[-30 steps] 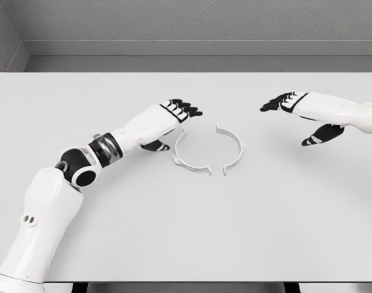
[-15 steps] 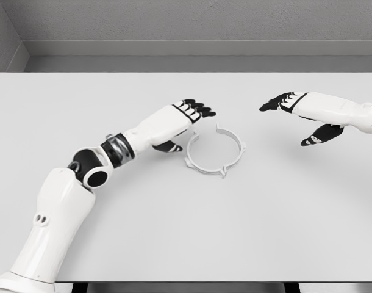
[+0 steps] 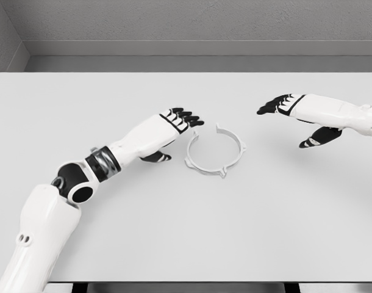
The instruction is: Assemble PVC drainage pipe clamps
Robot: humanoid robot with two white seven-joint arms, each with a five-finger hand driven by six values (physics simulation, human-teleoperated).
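Observation:
Two white half-ring clamp pieces lie on the white table (image 3: 186, 232) and together form a near-closed ring (image 3: 213, 152). The left half (image 3: 193, 156) meets the right half (image 3: 235, 146) at the front, by a small tab; a gap stays open at the top. My left hand (image 3: 177, 122) hovers just left of the ring, fingers spread and holding nothing. My right hand (image 3: 283, 105) is held above the table to the right of the ring, fingers extended, apart from it.
A grey wall (image 3: 186, 24) and a ledge run behind the table's far edge. My left forearm (image 3: 107, 159) stretches across the table's left half.
The left hand pushed the left clamp half rightward until it met the right half, then drew back left a little. The right hand barely moved.

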